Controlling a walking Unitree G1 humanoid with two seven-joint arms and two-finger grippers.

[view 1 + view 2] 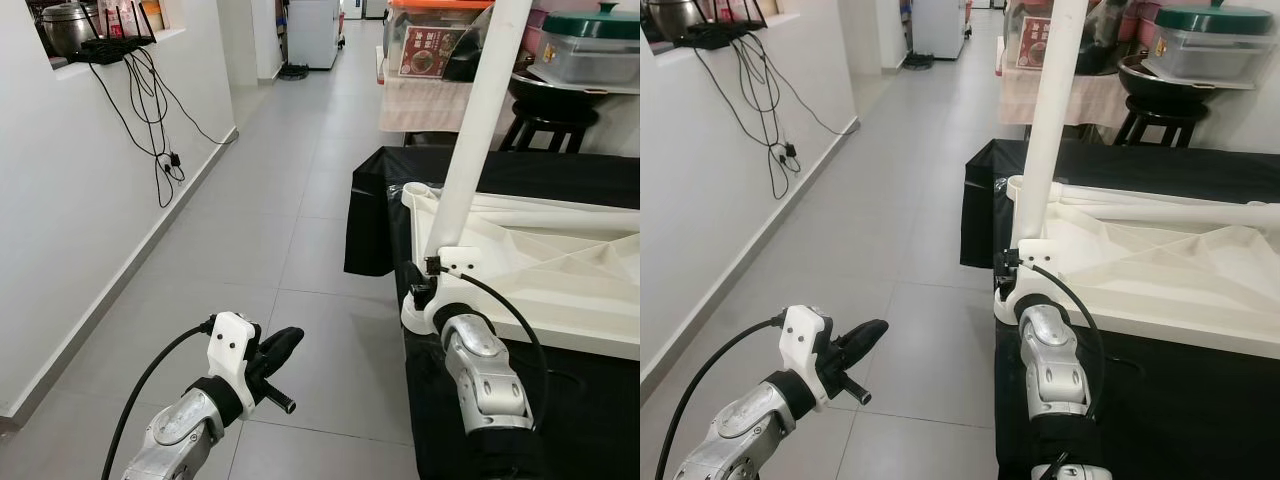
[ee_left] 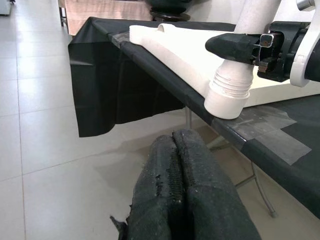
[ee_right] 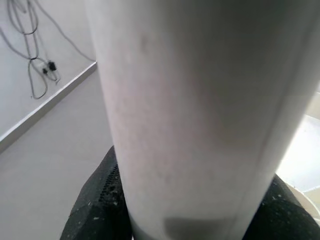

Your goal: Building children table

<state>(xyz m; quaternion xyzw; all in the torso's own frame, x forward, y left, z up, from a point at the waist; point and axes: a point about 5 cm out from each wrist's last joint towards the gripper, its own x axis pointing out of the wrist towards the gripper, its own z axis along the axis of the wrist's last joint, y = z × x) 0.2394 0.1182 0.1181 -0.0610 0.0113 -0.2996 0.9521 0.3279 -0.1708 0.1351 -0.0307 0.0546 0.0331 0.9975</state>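
A white children's table top (image 1: 545,265) lies upside down on a black-covered work table (image 1: 560,175). A white table leg (image 1: 478,120) stands upright in the near-left corner socket (image 2: 227,95). My right gripper (image 1: 428,278) is shut on the leg just above that socket; in the right wrist view the leg (image 3: 200,115) sits between the black fingers (image 3: 97,210). My left gripper (image 1: 282,345) hovers over the floor left of the work table, shut and holding nothing, its fingers (image 2: 180,185) pressed together.
A white wall with hanging cables (image 1: 150,110) runs along the left. Grey tiled floor (image 1: 270,200) stretches ahead. Behind the work table stand a black stool (image 1: 545,125) and a cloth-covered table with containers (image 1: 590,50).
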